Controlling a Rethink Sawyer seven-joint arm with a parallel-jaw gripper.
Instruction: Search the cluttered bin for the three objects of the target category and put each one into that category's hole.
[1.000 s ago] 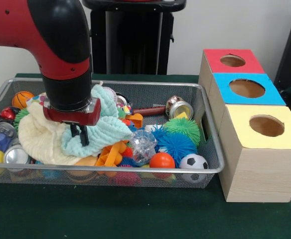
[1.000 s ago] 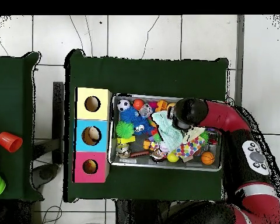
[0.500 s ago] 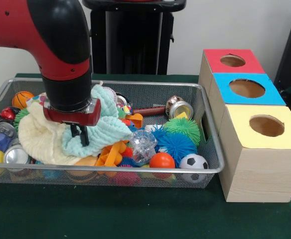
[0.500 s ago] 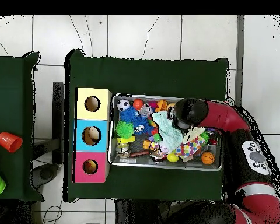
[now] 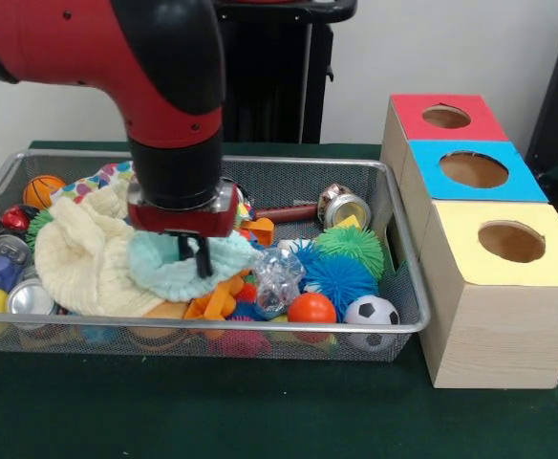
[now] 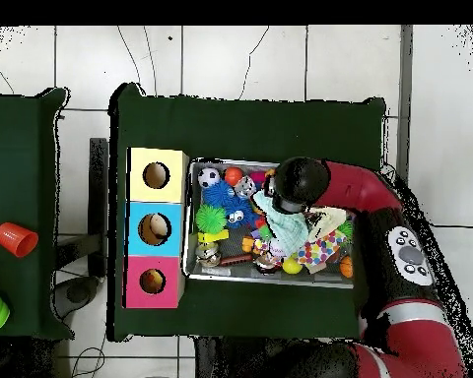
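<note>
1. Here the gripper (image 5: 195, 256) pinches the pale teal cloth (image 5: 179, 270) at the wire bin's (image 5: 394, 325) middle; a cream cloth (image 5: 83, 258) lies beside it.
2. Red-, blue- and yellow-topped boxes (image 5: 475, 170) stand together.

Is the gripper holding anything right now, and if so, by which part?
The gripper appears shut on the light teal cloth, pinching a bunched fold near its top middle; the rest drapes over the toys in the wire bin.
</note>
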